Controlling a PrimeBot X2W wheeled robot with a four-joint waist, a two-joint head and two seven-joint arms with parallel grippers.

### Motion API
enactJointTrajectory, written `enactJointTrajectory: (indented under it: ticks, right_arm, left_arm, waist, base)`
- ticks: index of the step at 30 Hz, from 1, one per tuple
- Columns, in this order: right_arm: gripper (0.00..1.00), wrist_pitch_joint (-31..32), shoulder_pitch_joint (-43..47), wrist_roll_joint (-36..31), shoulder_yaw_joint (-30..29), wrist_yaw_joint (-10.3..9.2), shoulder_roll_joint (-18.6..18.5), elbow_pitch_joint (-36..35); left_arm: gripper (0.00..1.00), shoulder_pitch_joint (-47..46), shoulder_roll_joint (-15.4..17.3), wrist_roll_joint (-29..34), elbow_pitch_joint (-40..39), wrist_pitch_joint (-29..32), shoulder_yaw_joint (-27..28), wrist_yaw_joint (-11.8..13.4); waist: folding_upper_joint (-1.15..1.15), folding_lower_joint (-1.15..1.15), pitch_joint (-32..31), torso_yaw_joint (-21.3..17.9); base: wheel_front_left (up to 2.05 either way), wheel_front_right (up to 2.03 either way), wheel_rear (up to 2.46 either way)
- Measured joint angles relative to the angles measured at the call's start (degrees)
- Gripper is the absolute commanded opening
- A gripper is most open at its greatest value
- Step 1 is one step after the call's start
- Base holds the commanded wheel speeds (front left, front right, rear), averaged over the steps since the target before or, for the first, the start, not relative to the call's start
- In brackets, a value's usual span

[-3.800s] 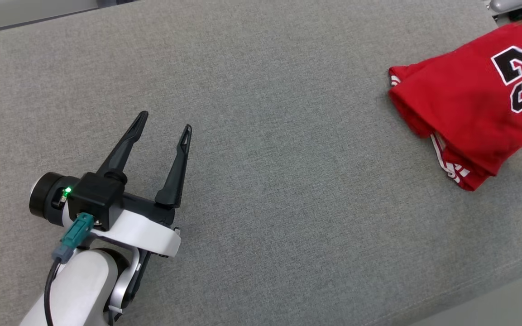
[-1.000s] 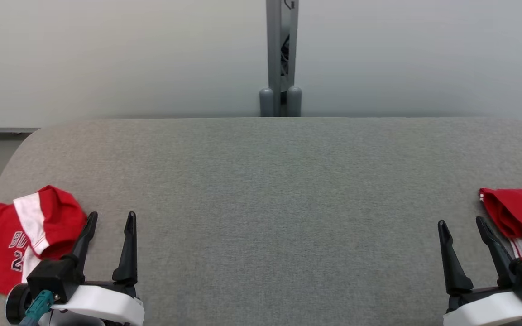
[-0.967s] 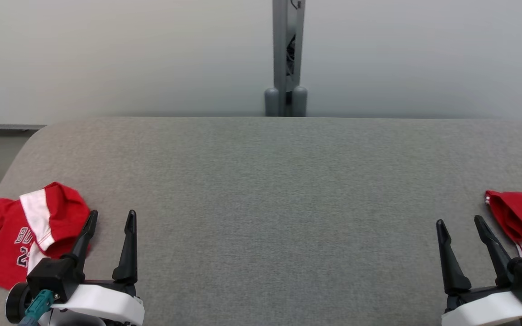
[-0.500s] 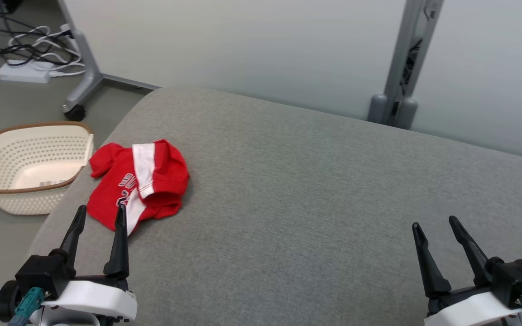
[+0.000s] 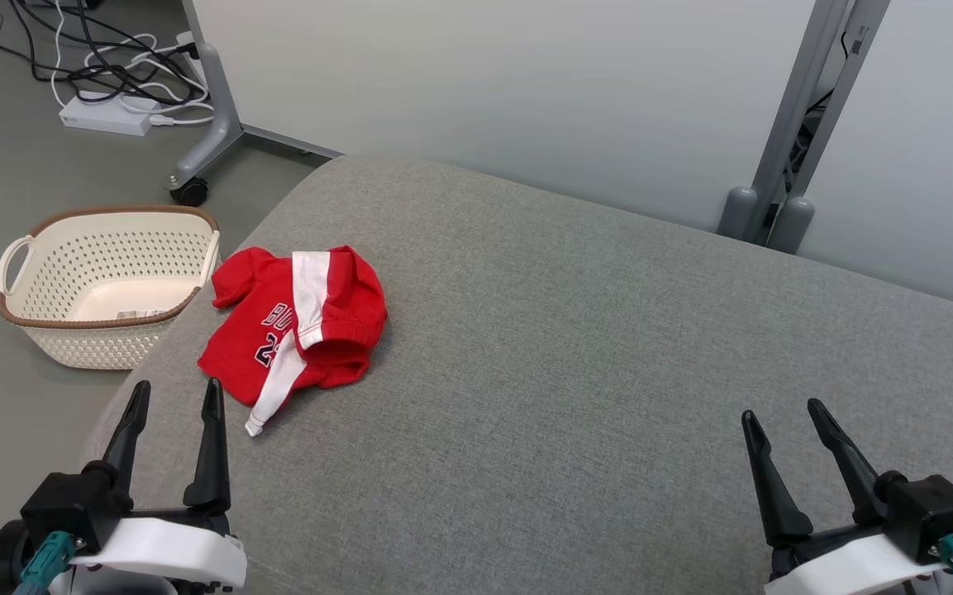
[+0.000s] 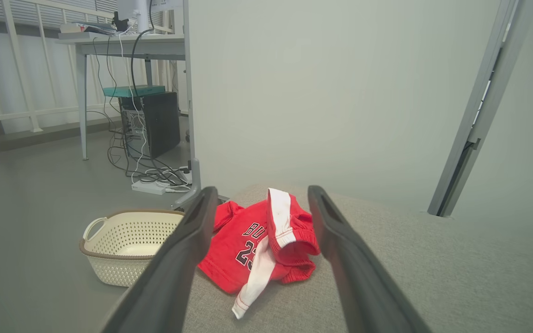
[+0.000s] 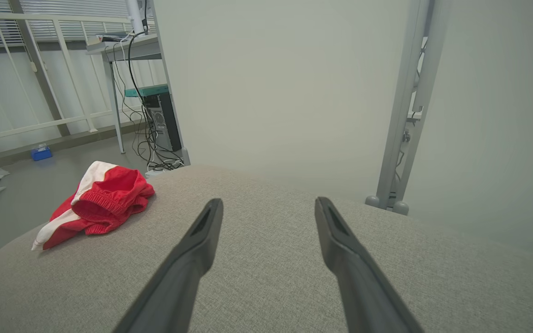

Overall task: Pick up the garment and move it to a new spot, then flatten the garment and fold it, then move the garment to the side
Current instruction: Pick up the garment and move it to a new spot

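1. A crumpled red garment (image 5: 294, 318) lies near the corner of a padded grey worktop (image 5: 575, 355), just ahead of the left tool (image 5: 177, 384) and slightly to its right. It is well apart from the right tool (image 5: 780, 408), far off to that tool's left.
2. Both tools hover released, fingers spread, holding nothing.
3. The garment looks light, soft and limp. It will likely sag and unfurl once lifted, and seems neither fragile nor slippery on the woven cover.
4. The bunched red hem (image 5: 335, 354) offers a thick fold to pinch. The white band (image 5: 273, 397) trailing toward the left tool is nearer but thin, so pulling it alone may only drag the heap out.
5. A cream basket (image 5: 83, 354) sits on the floor past the worktop's edge, ahead of the left tool and to its left. Cables and a power strip (image 5: 104, 122) lie farther ahead, and a grey post (image 5: 782, 157) rises beyond the right tool.
6. The path from left tool to garment looks open. The rounded edge beside the cloth is the hazard, as a leftward tug could spill it off.
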Motion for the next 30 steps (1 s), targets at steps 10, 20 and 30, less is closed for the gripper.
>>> enactJointTrajectory:
  ticks: [10, 20, 30]
  right_arm:
    - [1.00, 0.0, -0.5, 0.2, 0.2, -0.01, 0.0, -0.3]
    - [1.00, 0.8, -2.1, -0.8, 3.2, 0.00, 0.0, -0.8]
    - [1.00, 0.9, -5.3, -1.2, 5.5, -0.01, -0.2, -0.5]
  left_arm:
    - [1.00, -7.9, 2.2, 1.5, -5.7, 0.6, 1.8, 0.0]
    - [1.00, -26.0, 4.8, -1.4, 10.2, 16.2, -2.0, -7.6]
    - [1.00, -28.9, 3.7, -9.0, 37.1, 23.5, 0.0, -11.5]
  waist:
    - [0.00, 0.00, 0.7, -0.3]
    - [0.00, 0.00, 3.8, -6.3]
    - [0.00, 0.00, 9.1, -14.5]
  base:
    - [0.00, 0.00, 0.00]
    - [0.00, 0.00, 0.00]
    - [0.00, 0.00, 0.00]
